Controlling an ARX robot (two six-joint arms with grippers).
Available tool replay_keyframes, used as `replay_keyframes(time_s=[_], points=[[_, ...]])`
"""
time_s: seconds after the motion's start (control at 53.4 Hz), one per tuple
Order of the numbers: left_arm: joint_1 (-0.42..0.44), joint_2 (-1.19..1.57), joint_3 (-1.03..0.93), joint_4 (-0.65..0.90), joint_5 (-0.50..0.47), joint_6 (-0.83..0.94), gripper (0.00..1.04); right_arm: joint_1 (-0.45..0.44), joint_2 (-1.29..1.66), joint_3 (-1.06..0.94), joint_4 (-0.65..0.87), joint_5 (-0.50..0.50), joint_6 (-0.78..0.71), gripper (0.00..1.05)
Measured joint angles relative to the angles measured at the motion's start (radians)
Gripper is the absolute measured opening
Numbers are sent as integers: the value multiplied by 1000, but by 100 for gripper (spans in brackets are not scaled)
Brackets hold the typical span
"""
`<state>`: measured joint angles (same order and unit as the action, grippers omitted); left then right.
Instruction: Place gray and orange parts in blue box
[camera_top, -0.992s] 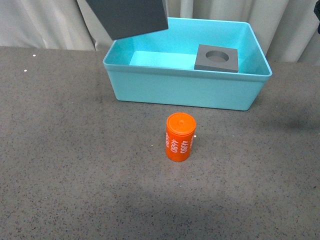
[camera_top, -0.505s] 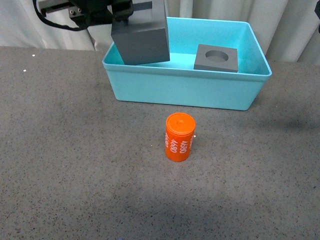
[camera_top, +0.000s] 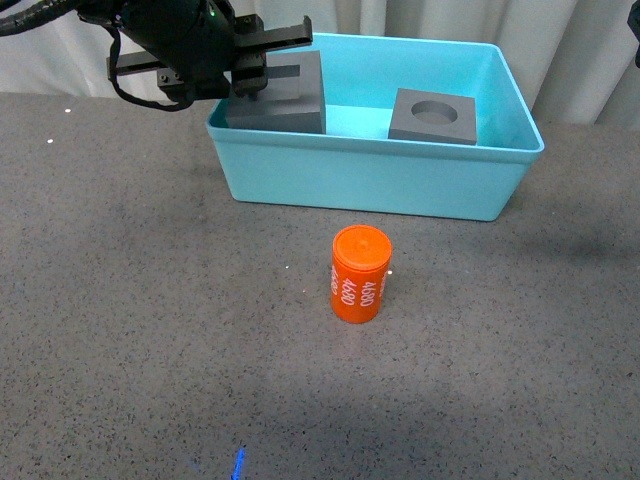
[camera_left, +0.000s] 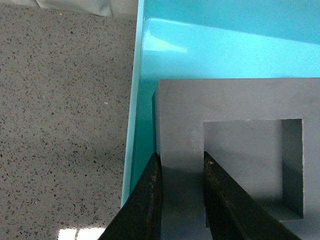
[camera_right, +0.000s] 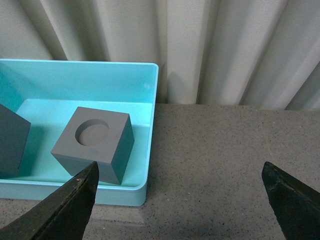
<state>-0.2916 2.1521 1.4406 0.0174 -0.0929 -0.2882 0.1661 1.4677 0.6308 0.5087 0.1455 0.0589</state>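
- Left gripper (camera_top: 250, 85): fingers clamped on one wall of the square-recess gray cube (camera_top: 285, 95).
- Cube sits at the blue box's (camera_top: 370, 190) 9 o'clock end, just beside that side wall.
- Round-recess gray cube (camera_top: 432, 115): inside the box toward 3 o'clock, with bare floor between the cubes.
- Orange cylinder (camera_top: 360, 275): upright on the table (camera_top: 130, 300), at the box's 6 o'clock, clear of the rim, open room all round.
- Right gripper (camera_right: 179, 170): fingers wide apart, holding nothing.

Bin (camera_top: 372, 188): turquoise all over, plain, glossy sheen inside.
Square-recess cube (camera_top: 290, 92): matte gray, no pattern.
Round-recess cube (camera_top: 432, 117): same matte gray, darker inside recess.
Cylinder (camera_top: 360, 275): orange, white numerals down side.
Worktop (camera_top: 140, 320): dark gray, fine pale and black speckle.
Blue mark (camera_top: 238, 463): small, bright, at worktop's near edge.
White specks (camera_top: 68, 111): two, near worktop's far left.
Curtain (camera_top: 425, 18): off-white, plain.
Left gripper (camera_top: 247, 84): black.
Right gripper (camera_right: 180, 167): black.
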Motion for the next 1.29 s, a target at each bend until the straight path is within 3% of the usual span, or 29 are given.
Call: replay_keyframes(time_s=[0.337,0.618,0.786,1.048,1.198,1.291], points=[[0,32,21,-18,-5,3,19,0,0,0,0,0,0,95],[6,-2,18,29,-37,-10,69,0,0,0,0,0,0,95],[10,-151,-121,152,-60,-16,99,0,0,0,0,0,0,95],[5,-475,-485,332,-100,-32,98,0,0,0,0,0,0,95],[-3,-594,-687,376,-182,-35,98,0,0,0,0,0,0,95],[12,-635,-863,709,-170,101,83,0,0,0,0,0,0,95]])
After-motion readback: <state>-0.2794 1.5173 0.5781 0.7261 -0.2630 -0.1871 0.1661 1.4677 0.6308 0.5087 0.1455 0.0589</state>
